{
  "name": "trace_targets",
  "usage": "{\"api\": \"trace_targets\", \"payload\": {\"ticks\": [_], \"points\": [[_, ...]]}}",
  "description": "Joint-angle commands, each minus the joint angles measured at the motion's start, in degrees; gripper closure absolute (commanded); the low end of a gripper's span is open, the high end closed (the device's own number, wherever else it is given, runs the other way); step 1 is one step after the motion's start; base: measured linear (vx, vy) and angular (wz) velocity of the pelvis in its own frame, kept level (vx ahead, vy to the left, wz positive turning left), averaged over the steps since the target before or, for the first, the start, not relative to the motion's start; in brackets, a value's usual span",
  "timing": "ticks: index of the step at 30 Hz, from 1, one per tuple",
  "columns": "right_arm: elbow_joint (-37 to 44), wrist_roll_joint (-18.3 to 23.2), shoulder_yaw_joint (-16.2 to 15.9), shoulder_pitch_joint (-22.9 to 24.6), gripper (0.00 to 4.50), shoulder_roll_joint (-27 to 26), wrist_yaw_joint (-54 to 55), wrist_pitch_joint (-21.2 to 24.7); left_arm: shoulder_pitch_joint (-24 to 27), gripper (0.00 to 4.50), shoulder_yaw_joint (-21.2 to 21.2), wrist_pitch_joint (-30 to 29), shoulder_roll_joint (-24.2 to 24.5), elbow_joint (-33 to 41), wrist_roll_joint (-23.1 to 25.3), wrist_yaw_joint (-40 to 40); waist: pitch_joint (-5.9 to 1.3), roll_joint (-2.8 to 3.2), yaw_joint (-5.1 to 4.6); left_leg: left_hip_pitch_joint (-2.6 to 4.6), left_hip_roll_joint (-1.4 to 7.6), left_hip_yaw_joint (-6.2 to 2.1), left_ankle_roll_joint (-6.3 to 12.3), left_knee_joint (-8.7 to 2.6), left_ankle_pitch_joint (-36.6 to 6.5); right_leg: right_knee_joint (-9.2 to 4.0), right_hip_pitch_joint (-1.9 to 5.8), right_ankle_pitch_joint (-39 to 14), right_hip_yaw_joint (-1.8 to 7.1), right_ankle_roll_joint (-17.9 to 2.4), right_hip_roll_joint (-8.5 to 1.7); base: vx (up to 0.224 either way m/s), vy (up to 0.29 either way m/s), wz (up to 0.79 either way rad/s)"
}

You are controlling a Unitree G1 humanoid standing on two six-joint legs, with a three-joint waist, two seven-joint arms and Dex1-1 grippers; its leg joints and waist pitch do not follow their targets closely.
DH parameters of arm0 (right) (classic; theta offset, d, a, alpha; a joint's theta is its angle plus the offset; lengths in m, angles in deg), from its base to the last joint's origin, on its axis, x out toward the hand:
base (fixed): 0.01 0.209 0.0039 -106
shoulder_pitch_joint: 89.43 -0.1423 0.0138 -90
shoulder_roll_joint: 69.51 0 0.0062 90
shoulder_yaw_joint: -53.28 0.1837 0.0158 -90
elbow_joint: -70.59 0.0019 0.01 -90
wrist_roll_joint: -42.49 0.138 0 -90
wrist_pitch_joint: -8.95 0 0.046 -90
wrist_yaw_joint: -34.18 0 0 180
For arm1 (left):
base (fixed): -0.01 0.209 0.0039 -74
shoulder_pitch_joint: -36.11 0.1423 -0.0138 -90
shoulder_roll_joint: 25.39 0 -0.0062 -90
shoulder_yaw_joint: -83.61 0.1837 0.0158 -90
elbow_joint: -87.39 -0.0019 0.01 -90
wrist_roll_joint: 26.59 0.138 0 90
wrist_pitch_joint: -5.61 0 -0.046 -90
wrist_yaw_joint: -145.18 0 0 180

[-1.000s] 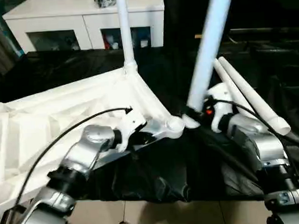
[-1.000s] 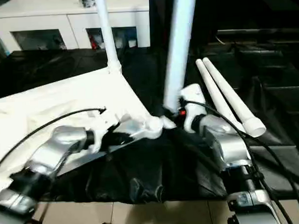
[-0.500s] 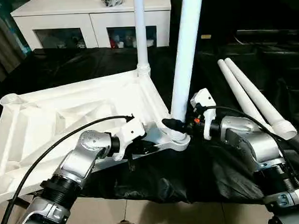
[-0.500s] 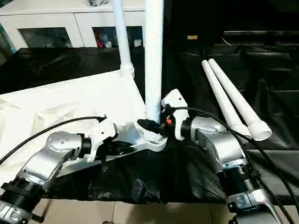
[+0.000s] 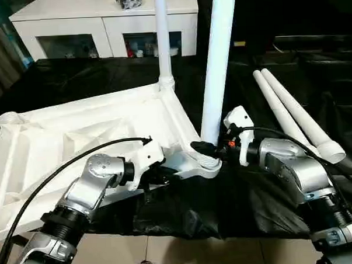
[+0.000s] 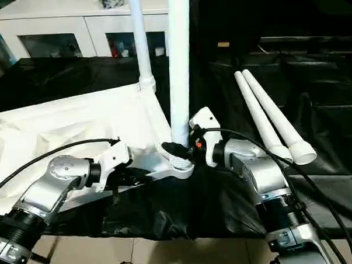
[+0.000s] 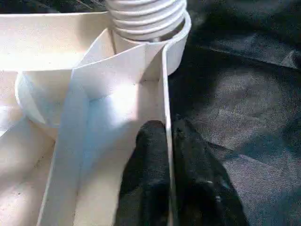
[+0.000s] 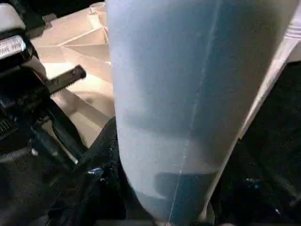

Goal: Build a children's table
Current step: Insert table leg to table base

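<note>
On the black-draped counter's near edge, the left gripper point(image 7: 167, 155) pinches a rib of the upturned white ribbed plastic tabletop point(image 5: 76, 130); the right gripper point(image 5: 207, 148) clamps a long round tapered white leg point(image 5: 217, 66) over the near corner socket. Keep it plumb while screwing. Legs: four, one fitted point(image 5: 163, 33) at the far corner and two loose point(image 5: 292, 112) at the counter's right.

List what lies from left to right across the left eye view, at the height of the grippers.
White ribbed table top, upside down → left gripper, shut on the table top's edge wall → upright white leg in the near corner socket → right gripper, shut on that leg's base → two loose white tapered legs on the black cloth.
</note>
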Motion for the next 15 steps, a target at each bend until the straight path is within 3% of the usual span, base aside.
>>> {"api": "trace_targets", "payload": {"ticks": [1,4,10,15], "points": [[0.17,-0.04,-0.33,0.33,2.59,0.54,-0.38,-0.12,0.44,4.45,-0.83,-0.23,0.41,-1.48,-0.46,0.53,-3.64,-0.79,0.03,1.47,3.15,-1.90,-1.44,-4.73,-18.24,-4.80,1.92,-20.36,2.68,-10.29,-3.78,0.000,0.000,0.00],[0.41,-0.04,-0.52,0.51,2.59,0.80,-0.76,0.01,0.57,4.50,-0.84,0.07,0.42,-1.57,-0.51,0.81,-3.55,-0.79,-0.15,1.57,3.20,-1.97,-1.47,-4.76,-18.92,-4.97,1.84,-21.95,2.72,-9.87,-3.83,0.000,0.000,0.00],[-1.01,-0.49,-0.53,0.37,2.59,0.64,-0.62,-0.70,1.04,4.50,0.55,1.63,1.09,-2.04,0.99,1.66,-3.67,-0.66,-0.36,1.55,3.24,-1.93,-1.44,-4.78,-18.37,-4.74,1.85,-19.64,2.70,-10.44,-3.65,0.000,0.000,0.00],[-6.92,-1.15,-0.33,-1.58,2.59,-1.65,0.34,-2.99,1.09,4.50,0.28,2.05,0.40,-1.35,0.20,2.59,-3.56,-0.56,-0.43,1.63,3.19,-1.95,-1.64,-4.74,-19.65,-4.93,1.77,-21.26,2.67,-10.85,-3.84,0.000,0.000,0.00]]}}
